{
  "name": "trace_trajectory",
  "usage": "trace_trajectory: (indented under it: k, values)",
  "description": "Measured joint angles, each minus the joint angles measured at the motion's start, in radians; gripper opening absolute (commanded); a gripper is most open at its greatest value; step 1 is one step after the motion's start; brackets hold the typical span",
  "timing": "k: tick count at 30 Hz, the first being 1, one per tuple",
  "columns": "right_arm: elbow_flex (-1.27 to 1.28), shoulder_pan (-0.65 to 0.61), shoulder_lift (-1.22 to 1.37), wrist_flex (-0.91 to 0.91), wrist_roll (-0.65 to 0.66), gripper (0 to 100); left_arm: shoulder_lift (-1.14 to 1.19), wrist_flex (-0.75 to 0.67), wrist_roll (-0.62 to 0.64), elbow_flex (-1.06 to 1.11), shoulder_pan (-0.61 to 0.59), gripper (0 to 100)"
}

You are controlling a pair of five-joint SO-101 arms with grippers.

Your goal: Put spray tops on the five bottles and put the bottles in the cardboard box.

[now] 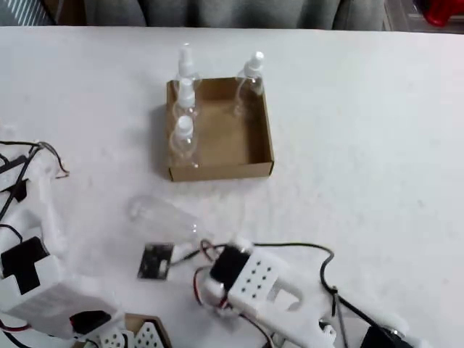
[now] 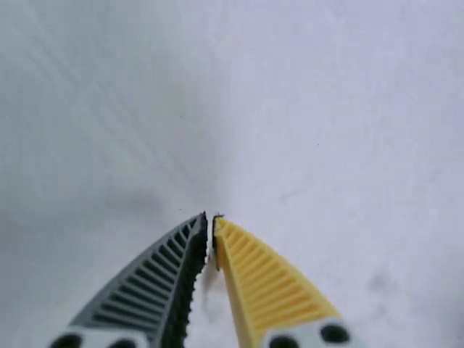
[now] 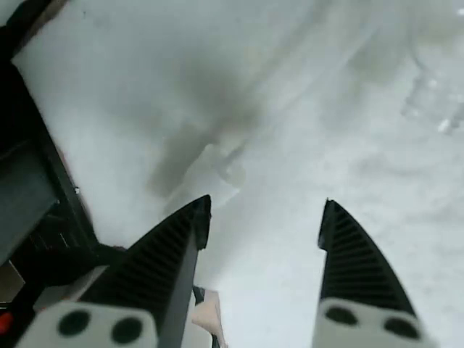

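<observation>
White table (image 1: 377, 145), cardboard box (image 1: 221, 172) sitting mid-table. High view gives the layout: three bottles (image 1: 183, 134) along one wall and one bottle (image 1: 251, 72) in a far corner, all upright with spray tops on. The fifth bottle (image 1: 163, 216) lies on the table just in front of the box, top maybe missing, hard to say. Wrist cams give the jaws: right gripper (image 3: 262, 217) spread wide, left gripper (image 2: 212, 221) pinched closed on nothing
</observation>
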Motion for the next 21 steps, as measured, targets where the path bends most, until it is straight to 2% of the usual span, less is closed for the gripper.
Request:
trace_trajectory:
  k: [5, 16, 18, 21]
  values:
    - [0.084, -0.097, 0.031, -0.114, 0.000, 22.9, 0.000, 0.000, 0.000, 0.000, 0.000, 2]
    - [0.091, -0.101, 0.206, -0.180, -0.002, 21.7, 0.000, 0.000, 0.000, 0.000, 0.000, 2]
    - [0.087, -0.097, 0.222, -0.187, -0.003, 16.0, 0.000, 0.000, 0.000, 0.000, 0.000, 2]
    - [0.068, -0.040, 0.233, -0.195, -0.003, 1.3, 0.000, 0.000, 0.000, 0.000, 0.000, 2]
